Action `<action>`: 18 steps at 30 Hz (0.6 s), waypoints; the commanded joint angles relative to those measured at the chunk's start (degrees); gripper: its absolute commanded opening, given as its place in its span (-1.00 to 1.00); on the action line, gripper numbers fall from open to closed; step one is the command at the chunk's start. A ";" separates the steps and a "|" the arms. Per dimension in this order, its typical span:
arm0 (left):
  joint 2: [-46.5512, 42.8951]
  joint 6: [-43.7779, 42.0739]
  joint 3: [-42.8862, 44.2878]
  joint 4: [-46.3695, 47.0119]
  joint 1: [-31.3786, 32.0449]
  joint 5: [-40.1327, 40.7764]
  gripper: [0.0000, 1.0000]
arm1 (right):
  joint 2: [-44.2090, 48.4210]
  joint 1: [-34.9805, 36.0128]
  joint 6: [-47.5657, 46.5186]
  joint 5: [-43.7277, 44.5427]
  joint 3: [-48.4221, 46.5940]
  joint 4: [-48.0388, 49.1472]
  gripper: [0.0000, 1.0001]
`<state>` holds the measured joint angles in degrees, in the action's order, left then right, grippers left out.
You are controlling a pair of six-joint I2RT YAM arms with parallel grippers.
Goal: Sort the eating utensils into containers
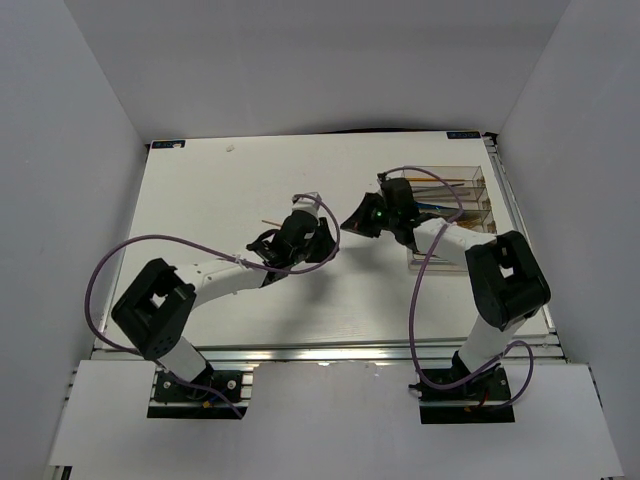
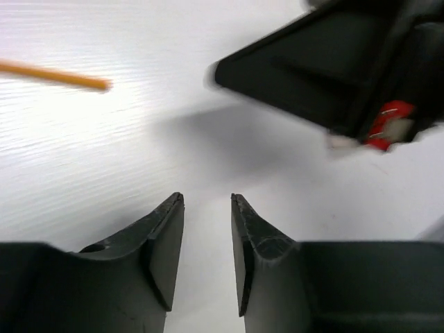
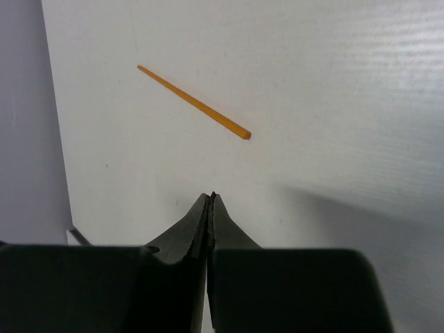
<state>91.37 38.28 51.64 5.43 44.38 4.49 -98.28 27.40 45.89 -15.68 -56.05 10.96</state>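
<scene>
Orange chopstick (image 3: 193, 102) lies ahead of right claw (image 3: 210, 197).

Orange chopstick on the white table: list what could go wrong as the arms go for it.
1. Collision: the right gripper looms close and blurred in the left wrist view, just ahead of the open left gripper; both could crowd the slim orange chopstick.
2. Missed grasp: the chopstick lies flat on the white table, so fingertips may scrape the surface or push it away. The right gripper is shut and must open first.
</scene>
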 commanded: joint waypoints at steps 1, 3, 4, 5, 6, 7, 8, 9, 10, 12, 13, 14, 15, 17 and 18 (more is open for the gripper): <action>-6.46 0.39 3.55 -13.29 -0.17 15.84 -0.12 | -0.86 -0.59 -3.86 5.83 -7.39 -6.29 -1.00; -8.75 2.57 3.82 -17.19 -0.08 20.97 -0.47 | -0.08 -0.59 -4.75 6.62 -7.41 -6.66 -1.00; -9.28 3.28 3.91 -19.12 -0.17 23.35 -0.25 | 0.45 -0.59 -5.10 6.98 -7.23 -6.92 -1.00; -9.63 4.25 4.34 -22.97 -0.17 27.37 0.10 | 0.98 -0.59 -5.89 7.24 -7.06 -7.18 -0.79; -9.37 6.08 5.65 -24.58 -0.26 29.24 0.54 | 2.03 -0.68 -6.51 8.55 -7.23 -7.97 -0.42; -8.67 7.15 6.89 -28.51 -0.17 30.82 0.96 | 2.65 -0.68 -7.30 9.78 -7.40 -9.19 -0.18; -7.80 8.11 8.29 -30.37 -0.17 33.45 0.96 | 3.35 -0.59 -8.70 10.84 -7.49 -11.12 0.04; -5.00 11.17 11.96 -32.48 -0.26 35.04 0.96 | 4.75 -0.59 -9.41 13.81 -7.58 -13.40 0.15; -3.15 13.20 14.43 -37.64 -0.35 36.80 0.96 | 5.37 -0.68 -10.02 15.32 -7.49 -14.90 0.27; 4.20 17.94 24.14 -42.85 -0.26 39.89 0.96 | 7.48 -0.59 -11.26 21.45 -7.41 -19.38 0.74; 7.04 19.97 27.78 -48.70 -0.35 40.85 0.96 | 8.18 -0.68 -11.43 23.57 -7.40 -20.88 0.79; 10.02 22.60 31.73 -52.42 -0.35 42.17 0.96 | 8.71 -0.94 -11.35 25.51 -7.49 -24.11 0.79; 13.01 28.02 35.77 -55.85 -0.35 44.70 0.96 | 9.68 -1.20 -10.65 27.09 -7.58 -25.88 0.79; 22.32 34.28 47.99 -67.00 -0.35 46.39 0.96 | 10.65 -2.52 -10.56 29.13 -7.32 -28.35 0.79; 25.40 38.93 52.21 -70.17 -0.35 47.35 0.96 | 12.22 -3.05 -10.30 29.30 -6.71 -30.02 0.79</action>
<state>111.04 62.78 95.04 -46.19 44.10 44.75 -89.47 26.02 36.51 6.66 -62.02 -11.79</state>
